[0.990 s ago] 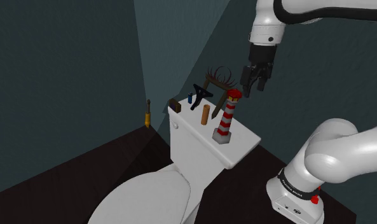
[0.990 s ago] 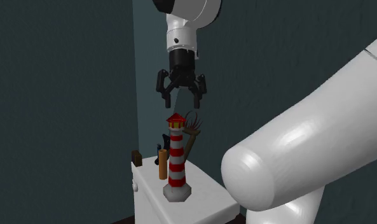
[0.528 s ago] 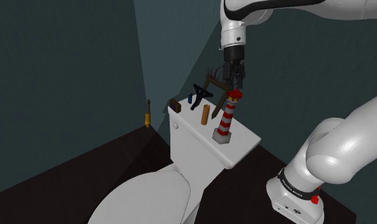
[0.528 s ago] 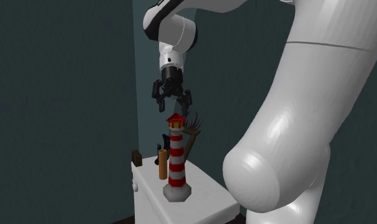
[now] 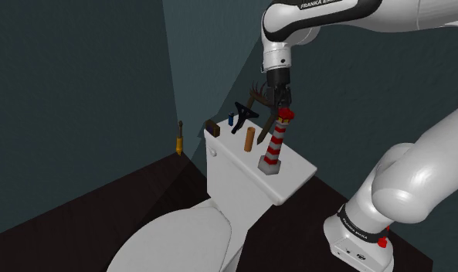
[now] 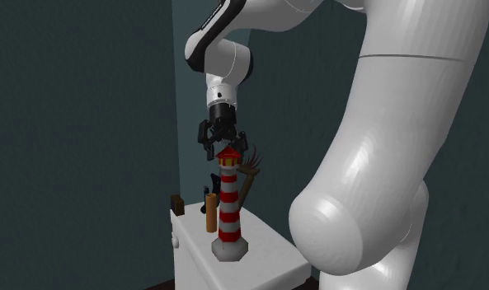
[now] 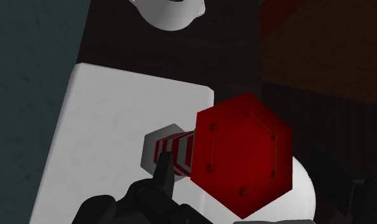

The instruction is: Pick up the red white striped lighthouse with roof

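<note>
Jaws apart and pointing straight down, their black fingers [image 6: 206, 140] stand either side of the peak of the lighthouse [image 6: 228, 202] without touching it, upper middle of the second exterior view; seen along the hand in the wrist view, one finger [image 7: 161, 175] rises beside the six-sided red roof; nothing is held.

The lighthouse is directly beneath the jaws, upright, its long axis vertical and in line with the hand; the coming move therefore looks like a plain descent along the tower before closing.

The red-and-white striped tower stands on a grey base on the white toilet tank lid [image 5: 235, 152], right of centre in the shoulder view.

An orange cylinder [image 5: 249, 137] stands just beside the tower, on its left in that frame; further up and left come a black forked tool [image 5: 242, 116], a small blue piece [image 5: 231, 119] and a brown block [image 5: 212, 127] at the lid's far end.

A brown branching ornament [image 5: 266, 96] rises close behind the fingers, the likeliest thing to be brushed on the way down.

The toilet seat [image 5: 181, 239] fills the lower centre; the white arm [image 5: 420, 181] arches in from the upper right.
</note>
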### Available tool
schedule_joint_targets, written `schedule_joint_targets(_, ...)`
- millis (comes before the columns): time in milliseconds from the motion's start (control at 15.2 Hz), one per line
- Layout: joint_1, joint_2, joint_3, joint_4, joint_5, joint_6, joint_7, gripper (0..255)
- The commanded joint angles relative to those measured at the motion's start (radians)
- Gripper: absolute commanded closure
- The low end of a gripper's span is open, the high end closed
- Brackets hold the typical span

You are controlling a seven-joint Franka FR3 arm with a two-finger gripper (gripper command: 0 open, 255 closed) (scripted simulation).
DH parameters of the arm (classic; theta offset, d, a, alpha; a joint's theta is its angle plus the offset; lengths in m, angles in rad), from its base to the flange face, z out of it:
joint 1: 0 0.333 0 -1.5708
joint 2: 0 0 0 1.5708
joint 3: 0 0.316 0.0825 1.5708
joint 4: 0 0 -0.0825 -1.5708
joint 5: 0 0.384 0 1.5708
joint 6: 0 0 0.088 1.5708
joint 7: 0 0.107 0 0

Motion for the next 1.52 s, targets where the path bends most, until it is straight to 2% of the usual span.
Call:
schedule_joint_targets(0, 0.000, 0.003, 0.000, -0.006, 0.000, 0.009, -0.002, 0)
schedule_joint_targets(66, 0.001, 0.004, 0.000, -0.004, 0.001, 0.009, -0.001, 255)
schedule_joint_targets(660, 0.000, 0.003, 0.000, -0.006, 0.000, 0.009, -0.002, 255)
schedule_joint_targets(1452, 0.001, -0.012, -0.001, 0.139, 0.004, -0.149, 0.026, 255)
